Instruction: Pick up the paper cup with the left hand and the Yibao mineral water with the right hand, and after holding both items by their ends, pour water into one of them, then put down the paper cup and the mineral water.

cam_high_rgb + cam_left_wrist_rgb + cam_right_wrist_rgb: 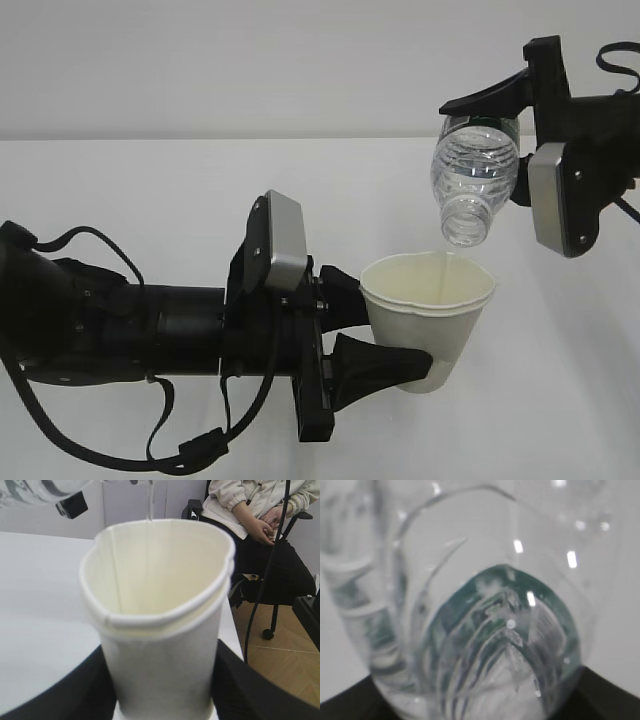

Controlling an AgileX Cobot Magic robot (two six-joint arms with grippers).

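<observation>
My left gripper (pixel 400 362) is shut on the lower part of the white paper cup (pixel 432 300), which it holds upright a little above the table. In the left wrist view the cup (pixel 160 630) fills the frame between the two black fingers (pixel 250 690), its rim squeezed slightly out of round. The Yibao mineral water (pixel 474 180) hangs tilted, mouth down, just above the cup's rim. A thin stream of water (pixel 148 507) falls into the cup. My right gripper (pixel 503 118) is shut on the bottle's base end. The right wrist view shows the clear bottle (pixel 490 630) close up.
The white table (pixel 150 190) runs under both arms. In the left wrist view its right edge (pixel 234 630) drops to a wooden floor (pixel 285 665). A seated person (pixel 255 520) on a wheeled chair is beyond that edge.
</observation>
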